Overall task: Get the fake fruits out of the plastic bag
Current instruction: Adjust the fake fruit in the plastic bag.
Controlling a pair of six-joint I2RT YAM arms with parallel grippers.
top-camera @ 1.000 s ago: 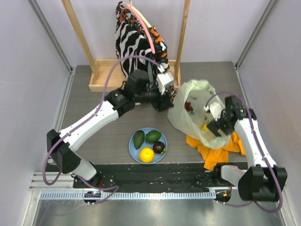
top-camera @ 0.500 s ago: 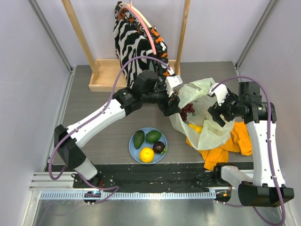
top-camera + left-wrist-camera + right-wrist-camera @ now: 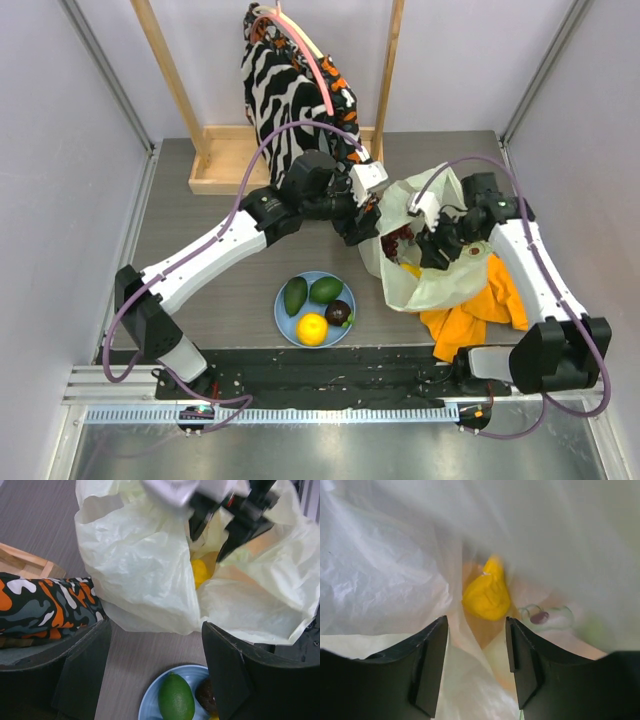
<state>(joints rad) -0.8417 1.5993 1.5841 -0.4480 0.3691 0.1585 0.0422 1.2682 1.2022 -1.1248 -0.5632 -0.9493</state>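
- The plastic bag (image 3: 440, 290) is your landmark. It lies crumpled on the table with its mouth open towards the far side, and both arms meet at that mouth.
- The orange cloth (image 3: 470, 320) sticks out from under the bag's near right edge.
- The blue plate (image 3: 283, 322) sits near the bag's left side, towards the arm bases. Four fruits lie on it: two avocados (image 3: 295, 296), an orange (image 3: 312, 328) and a dark one (image 3: 340, 313).
- Your left gripper (image 3: 155, 630) is at the bag's left rim with its jaws spread wide. They straddle a hanging fold of film but pinch nothing.
- Your right gripper (image 3: 476, 625) is inside the bag's mouth and is much the nearer to what remains. Its jaws are parted and hold nothing, and a crease of film rises between them.
- The lemon (image 3: 487, 595) and some dark red grapes are the fruit I can see inside the bag.
  - The lemon lies deep in the bag, straight ahead of the right jaws and just beyond their tips.
  - Its long axis runs roughly along your line of reach, with the pointed end facing away from you.
  - I judge you should push further in before closing, or you may pinch film instead.
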